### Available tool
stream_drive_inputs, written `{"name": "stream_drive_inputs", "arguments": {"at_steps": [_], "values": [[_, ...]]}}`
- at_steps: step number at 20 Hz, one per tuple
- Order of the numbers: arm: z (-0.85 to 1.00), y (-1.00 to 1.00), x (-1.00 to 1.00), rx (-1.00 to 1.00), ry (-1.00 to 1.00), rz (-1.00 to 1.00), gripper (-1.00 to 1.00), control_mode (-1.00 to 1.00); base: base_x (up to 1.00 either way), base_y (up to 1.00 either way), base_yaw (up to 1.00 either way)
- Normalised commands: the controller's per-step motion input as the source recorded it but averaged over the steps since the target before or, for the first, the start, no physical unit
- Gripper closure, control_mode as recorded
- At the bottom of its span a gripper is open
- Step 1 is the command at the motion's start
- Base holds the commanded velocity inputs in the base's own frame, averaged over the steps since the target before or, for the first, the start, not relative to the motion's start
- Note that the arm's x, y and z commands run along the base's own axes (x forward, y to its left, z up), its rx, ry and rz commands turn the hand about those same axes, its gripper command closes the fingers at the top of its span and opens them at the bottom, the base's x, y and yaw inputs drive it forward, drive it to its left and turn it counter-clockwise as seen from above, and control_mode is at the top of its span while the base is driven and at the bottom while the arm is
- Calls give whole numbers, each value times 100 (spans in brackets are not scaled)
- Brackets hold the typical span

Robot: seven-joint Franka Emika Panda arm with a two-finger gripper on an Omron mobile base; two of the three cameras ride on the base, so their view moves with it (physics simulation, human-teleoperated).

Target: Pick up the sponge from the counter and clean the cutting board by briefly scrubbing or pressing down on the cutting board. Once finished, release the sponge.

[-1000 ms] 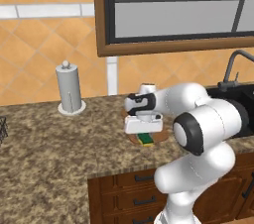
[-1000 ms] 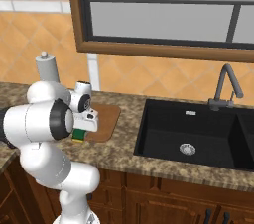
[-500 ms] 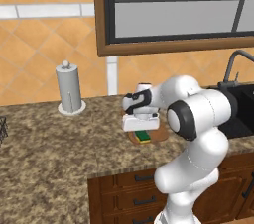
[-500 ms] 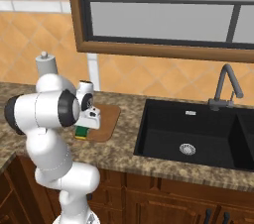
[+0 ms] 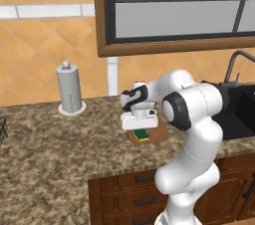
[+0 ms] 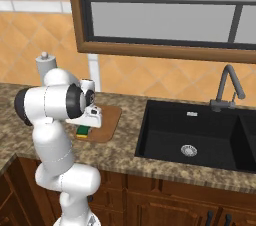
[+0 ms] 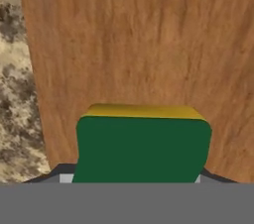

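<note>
Green-topped, yellow-based rectangular sponge (image 7: 143, 146) rests on the reddish-brown wooden cutting board (image 7: 149, 44), under the white arm's gripper (image 5: 140, 123); its jaws clamp it. Pickup looks done; release remains.

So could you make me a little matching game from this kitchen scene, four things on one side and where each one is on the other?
Things:
1. sponge
2. cutting board
3. paper towel holder
4. faucet

Places:
A. standing upright by the tiled wall, left of the board
B. behind the black sink basin
C. lying flat on the granite counter, under the sponge
D. on the board's near part, right below the robot's hand

Pairs: 1-D, 2-C, 3-A, 4-B
</note>
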Motion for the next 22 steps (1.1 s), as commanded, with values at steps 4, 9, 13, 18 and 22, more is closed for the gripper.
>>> {"name": "stream_drive_inputs", "arguments": {"at_steps": [4, 9, 13, 18, 22], "values": [[-18, 0, 35, -1, -4, -5, 100, -100, 0, 0, 0], [-19, 0, 53, -1, -7, -11, 100, -100, 0, 0, 0], [-5, 0, 61, 0, -10, -17, 100, -100, 0, 0, 0], [0, 0, 64, -4, -4, -14, 100, -100, 0, 0, 0], [0, -9, 56, -3, 0, -6, 100, -100, 0, 0, 0]]}}
